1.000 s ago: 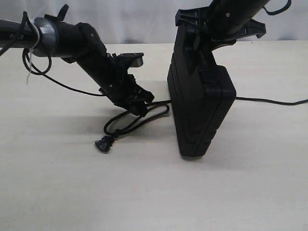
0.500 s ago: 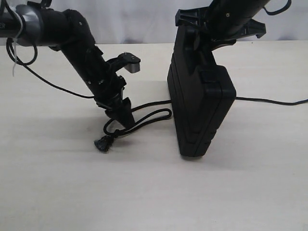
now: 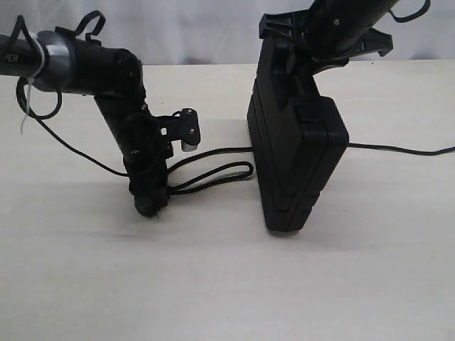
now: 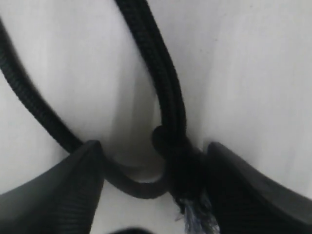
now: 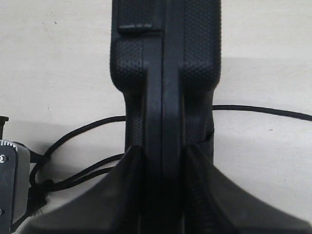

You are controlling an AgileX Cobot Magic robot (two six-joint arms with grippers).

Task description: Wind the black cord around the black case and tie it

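The left pincer (image 3: 147, 202) is pointing straight down at the lower left of the exterior view. A second ago it was leaning over and pinching the black cord (image 3: 213, 170) partway along. Now it has let go, and its fingers are standing spread wide around the knot (image 4: 170, 141) at the cord's end (the frayed tuft (image 4: 197, 219) is peeking out between them).

I am guessing it is getting ready to grab that end, so the wrapping is not yet started.

The cord is lying on the desk (image 3: 227, 284) in a long loop at middle left, running up to the black case (image 3: 295, 156). A thin black line is coming out on the right side too (likely the same cord).

The case is standing on its edge, right of the middle, and has not moved. The right pincer (image 5: 163, 165) is squeezing its top end and holding it up.

Counting: one cord, one case, two pincers, one desk.
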